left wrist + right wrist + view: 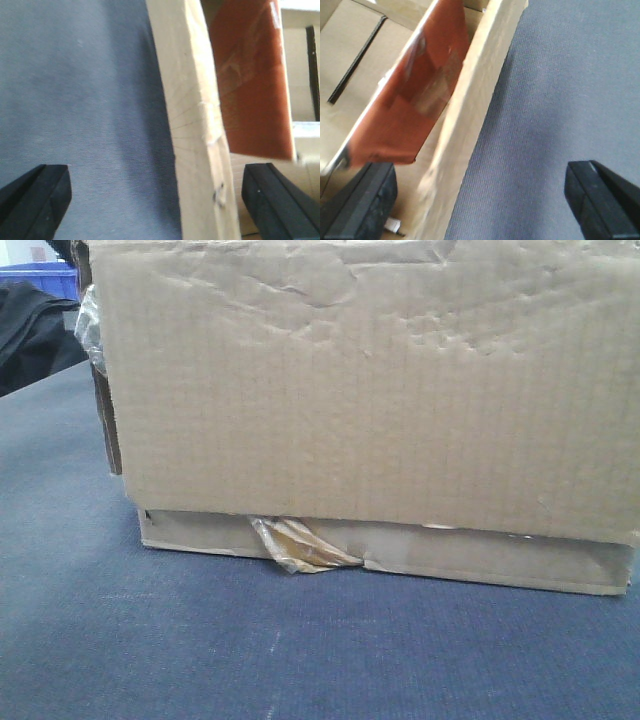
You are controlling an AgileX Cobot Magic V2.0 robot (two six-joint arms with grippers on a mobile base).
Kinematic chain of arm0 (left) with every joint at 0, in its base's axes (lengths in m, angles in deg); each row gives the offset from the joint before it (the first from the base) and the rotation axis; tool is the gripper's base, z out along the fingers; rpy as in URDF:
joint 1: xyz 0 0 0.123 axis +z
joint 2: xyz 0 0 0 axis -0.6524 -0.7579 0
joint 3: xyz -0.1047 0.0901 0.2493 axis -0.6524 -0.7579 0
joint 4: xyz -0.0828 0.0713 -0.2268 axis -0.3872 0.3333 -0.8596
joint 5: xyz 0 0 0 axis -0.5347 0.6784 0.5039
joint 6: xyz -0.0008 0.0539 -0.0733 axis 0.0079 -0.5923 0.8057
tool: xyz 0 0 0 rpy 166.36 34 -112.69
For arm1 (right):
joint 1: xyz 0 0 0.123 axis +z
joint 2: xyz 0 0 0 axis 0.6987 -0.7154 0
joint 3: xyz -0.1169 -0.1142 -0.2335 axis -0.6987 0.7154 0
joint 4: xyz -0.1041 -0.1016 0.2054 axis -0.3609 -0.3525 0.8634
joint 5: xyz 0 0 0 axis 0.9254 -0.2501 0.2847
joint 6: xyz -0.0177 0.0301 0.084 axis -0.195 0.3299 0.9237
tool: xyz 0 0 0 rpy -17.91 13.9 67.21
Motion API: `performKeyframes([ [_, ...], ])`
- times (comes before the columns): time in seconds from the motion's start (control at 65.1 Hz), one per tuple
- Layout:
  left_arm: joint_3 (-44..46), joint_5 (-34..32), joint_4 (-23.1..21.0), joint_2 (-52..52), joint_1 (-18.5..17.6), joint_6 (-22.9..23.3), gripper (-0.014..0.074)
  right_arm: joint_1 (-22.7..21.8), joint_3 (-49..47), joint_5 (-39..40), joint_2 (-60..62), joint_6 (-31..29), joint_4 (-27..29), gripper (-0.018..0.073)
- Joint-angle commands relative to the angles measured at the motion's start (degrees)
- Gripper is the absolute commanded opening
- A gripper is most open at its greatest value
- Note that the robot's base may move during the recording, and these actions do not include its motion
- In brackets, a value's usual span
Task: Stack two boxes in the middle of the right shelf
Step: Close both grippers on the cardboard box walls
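Exterior front-facing view: open blue-grey cloth (200,640) runs up to the flat box (450,560). The tall box (370,390) sits on it, rippled brown, with glossy tape (300,545) curling between them. The left gripper (156,185) and right gripper (481,180) gape wide, each straddling a wall of the tall box, seemingly without touching it. A blue bin (40,280) stands behind.

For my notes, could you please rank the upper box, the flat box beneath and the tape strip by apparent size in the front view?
upper box
flat box, only its front edge showing
tape strip
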Motion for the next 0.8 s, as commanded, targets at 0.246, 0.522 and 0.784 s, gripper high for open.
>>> performKeyframes([
  [0.246, -0.15, -0.47, -1.05, -2.86, 0.17, -0.23, 0.0599, 0.03, -0.58, 2.41, -4.93, 0.58, -0.19, 0.0564],
  [0.522, -0.15, -0.47, -1.05, -3.11, 0.17, -0.23, 0.0371, 0.03, -0.58, 3.02, -6.34, 0.58, -0.14, 0.0084],
  [0.784, -0.15, -0.47, -0.65, -3.00, 0.17, -0.23, -0.0111, 0.03, -0.58, 3.28, -6.21, 1.47, 0.95, -0.0151],
])
